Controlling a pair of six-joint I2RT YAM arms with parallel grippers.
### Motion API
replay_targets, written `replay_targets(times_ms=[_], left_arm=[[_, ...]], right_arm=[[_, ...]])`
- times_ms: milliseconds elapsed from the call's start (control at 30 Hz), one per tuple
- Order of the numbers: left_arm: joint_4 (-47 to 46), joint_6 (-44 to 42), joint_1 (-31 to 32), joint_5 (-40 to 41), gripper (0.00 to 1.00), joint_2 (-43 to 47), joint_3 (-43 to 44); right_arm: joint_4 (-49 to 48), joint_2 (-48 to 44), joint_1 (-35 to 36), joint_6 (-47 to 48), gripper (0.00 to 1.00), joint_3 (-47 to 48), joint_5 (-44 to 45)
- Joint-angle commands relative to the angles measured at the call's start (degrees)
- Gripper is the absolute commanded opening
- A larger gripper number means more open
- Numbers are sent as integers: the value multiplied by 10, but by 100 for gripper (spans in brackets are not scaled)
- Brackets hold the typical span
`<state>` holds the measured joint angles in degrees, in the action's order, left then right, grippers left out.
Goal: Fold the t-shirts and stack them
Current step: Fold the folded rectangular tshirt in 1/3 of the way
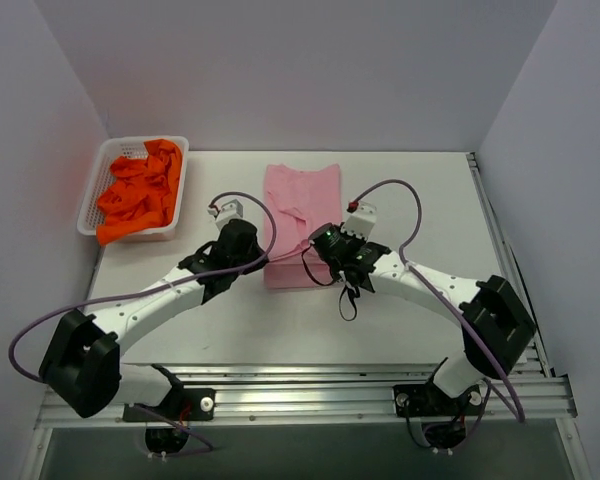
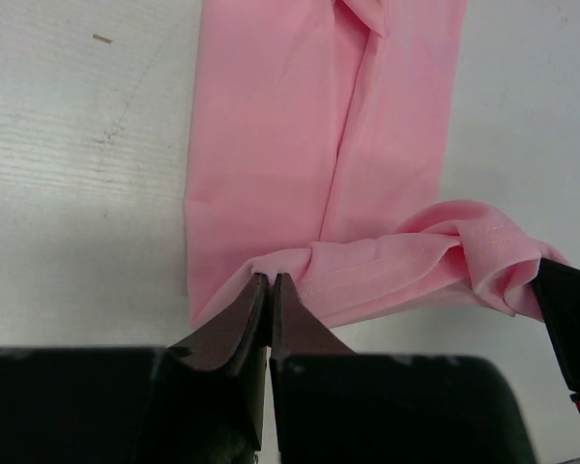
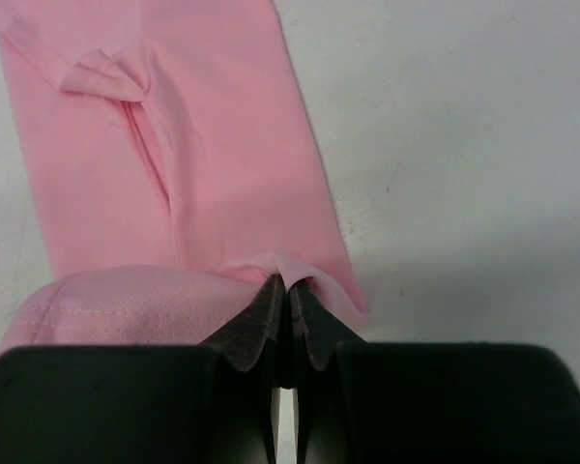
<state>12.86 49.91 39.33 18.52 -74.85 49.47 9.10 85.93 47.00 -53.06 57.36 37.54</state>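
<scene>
Pale walls close in a white tabletop that carries everything. On it the left claw is pinched tight on the near left corner of the pink t-shirt, and the right claw is pinched the same way on the near right corner. Between them the hem is raised and bunched, while the rest of the shirt lies flat as a long strip running away from the arms. The strip is already narrowed lengthwise. Holding both corners at once looks meant to carry the near end over the far end for a crosswise fold without skewing it. Further out, at the far left, the orange t-shirts sit heaped in a white mesh basket, probably waiting their turn.

Counted: two claws, one pink shirt, one basket. The orange heap is too tangled to count.
</scene>
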Motion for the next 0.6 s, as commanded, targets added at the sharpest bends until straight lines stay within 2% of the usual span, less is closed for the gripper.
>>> replay_targets(times_ms=[0,133,233,267,300,333,367,400,433,467,567], left_arm=[[-53,-28,-44,-45,2,-47,51],[-68,-39,-87,-82,2,-124,106],[-88,-53,-125,-106,2,-206,174],[-98,-59,-135,-134,3,-258,196],[-99,-66,-145,-144,7,-287,225],[-96,-70,-169,-162,18,-320,257],[-90,-74,-179,-186,55,-384,332],[-59,-75,-188,-229,71,-411,371],[-50,-76,-196,-251,80,-433,402],[-49,-78,-211,-271,94,-455,444],[-56,-86,-228,-289,94,-428,452]], right_arm=[[-27,49,-34,51,0,43,-26],[-44,127,-73,75,0,100,-52],[-39,211,-115,97,0,181,-78],[-32,258,-125,100,0,241,-80],[-28,280,-145,118,6,274,-88],[-23,303,-153,124,28,308,-86],[18,342,-160,121,76,346,-78],[35,354,-168,123,100,412,-69],[46,363,-171,126,100,435,-60],[75,368,-173,123,100,455,-49],[98,336,-173,113,100,480,-22]])
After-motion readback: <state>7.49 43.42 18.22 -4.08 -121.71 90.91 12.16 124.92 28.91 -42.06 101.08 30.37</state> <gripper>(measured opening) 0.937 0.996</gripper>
